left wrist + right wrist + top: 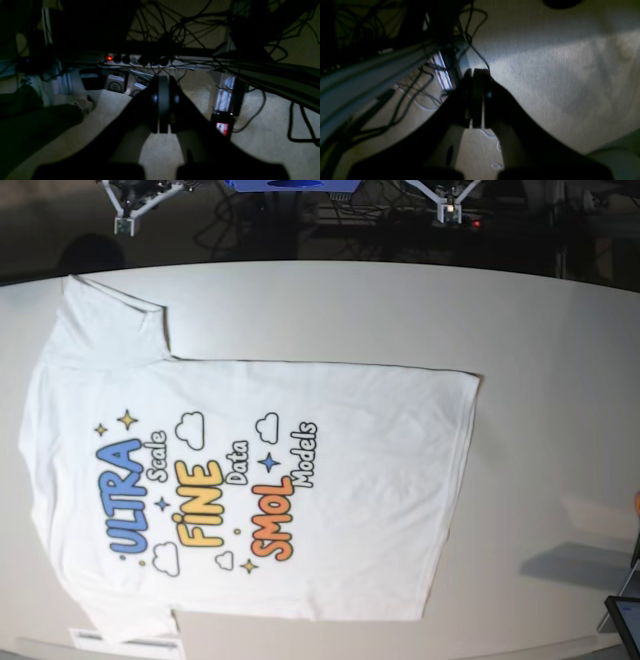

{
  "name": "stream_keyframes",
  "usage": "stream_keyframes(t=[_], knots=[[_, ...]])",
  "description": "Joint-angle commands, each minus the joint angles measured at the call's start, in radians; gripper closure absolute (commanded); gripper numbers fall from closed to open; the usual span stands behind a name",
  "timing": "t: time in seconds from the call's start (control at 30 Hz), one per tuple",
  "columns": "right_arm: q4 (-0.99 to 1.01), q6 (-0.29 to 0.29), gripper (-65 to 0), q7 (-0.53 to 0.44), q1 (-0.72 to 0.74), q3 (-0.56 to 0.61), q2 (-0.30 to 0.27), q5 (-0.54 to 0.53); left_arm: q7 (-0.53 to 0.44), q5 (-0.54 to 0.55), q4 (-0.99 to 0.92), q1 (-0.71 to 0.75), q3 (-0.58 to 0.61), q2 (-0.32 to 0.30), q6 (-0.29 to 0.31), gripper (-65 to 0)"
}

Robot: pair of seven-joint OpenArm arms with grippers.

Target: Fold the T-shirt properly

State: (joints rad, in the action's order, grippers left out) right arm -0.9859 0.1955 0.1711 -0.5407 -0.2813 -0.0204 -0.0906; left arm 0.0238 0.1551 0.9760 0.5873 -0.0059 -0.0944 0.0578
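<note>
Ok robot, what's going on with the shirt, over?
Left tool shut, right tool shut, both empty, off the table. T-shirt flat, print up, unfolded. Nothing on it.

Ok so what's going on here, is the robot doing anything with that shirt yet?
Not yet. The T-shirt lies spread flat, print side up, on the white table, with no fold in it. Neither arm is touching it. Both wrist cameras look out over carpet and cables rather than the table, so the arms seem parked off the table. The left gripper and the right gripper are both shut and hold nothing. The folding has not started.
</note>
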Motion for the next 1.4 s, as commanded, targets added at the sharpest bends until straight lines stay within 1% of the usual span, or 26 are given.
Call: stream_keyframes(t=[0.0,0.23,0.5,0.53,0.6,0.67,0.8,0.93,1.03,1.13,1.2,1.27,1.37], knots=[[-0.008,0.009,0.0,-0.003,-0.020,-0.002,0.000,-0.002,-0.015,-0.002,0.010,0.016,-0.003,-0.006,-0.005,0.0],[-0.097,0.009,0.0,-0.002,-0.074,-0.002,0.001,-0.002,-0.015,-0.001,0.117,0.069,-0.003,-0.006,-0.005,0.0],[-0.353,0.003,-0.1,-0.002,-0.213,-0.014,0.003,-0.002,-0.015,-0.005,0.321,0.153,-0.003,-0.011,-0.005,0.0],[-0.380,0.003,-0.1,0.000,-0.227,-0.031,0.007,-0.002,-0.015,-0.002,0.347,0.162,-0.003,-0.018,-0.005,0.0],[-0.434,0.003,-0.1,0.000,-0.247,-0.094,0.053,-0.001,-0.015,-0.001,0.406,0.185,-0.003,-0.028,-0.005,0.0],[-0.488,0.008,-0.1,0.012,-0.249,-0.181,0.086,0.002,-0.015,-0.001,0.467,0.208,-0.003,-0.040,-0.005,0.0],[-0.571,0.011,-0.1,0.097,-0.243,-0.293,0.093,-0.001,-0.015,-0.004,0.591,0.256,-0.003,-0.054,-0.005,0.0],[-0.631,0.011,-0.1,0.110,-0.241,-0.344,0.093,0.002,-0.011,-0.007,0.671,0.280,-0.003,-0.054,-0.005,0.0],[-0.629,0.011,-0.3,0.112,-0.239,-0.335,0.092,0.004,-0.008,-0.007,0.660,0.273,-0.001,-0.054,-0.005,0.0],[-0.572,0.011,-0.3,0.112,-0.218,-0.333,0.096,0.004,-0.008,-0.007,0.624,0.257,0.002,-0.054,-0.005,0.0],[-0.491,0.012,-0.3,0.112,-0.189,-0.327,0.095,0.004,-0.008,-0.007,0.565,0.242,0.002,-0.054,-0.005,0.0],[-0.368,0.012,-0.3,0.112,-0.146,-0.286,0.083,0.005,-0.008,-0.007,0.467,0.196,0.004,-0.054,-0.005,0.0],[-0.161,0.012,-0.3,0.112,-0.080,-0.187,0.030,0.005,-0.008,-0.007,0.272,0.118,0.008,-0.051,-0.005,0.0]])
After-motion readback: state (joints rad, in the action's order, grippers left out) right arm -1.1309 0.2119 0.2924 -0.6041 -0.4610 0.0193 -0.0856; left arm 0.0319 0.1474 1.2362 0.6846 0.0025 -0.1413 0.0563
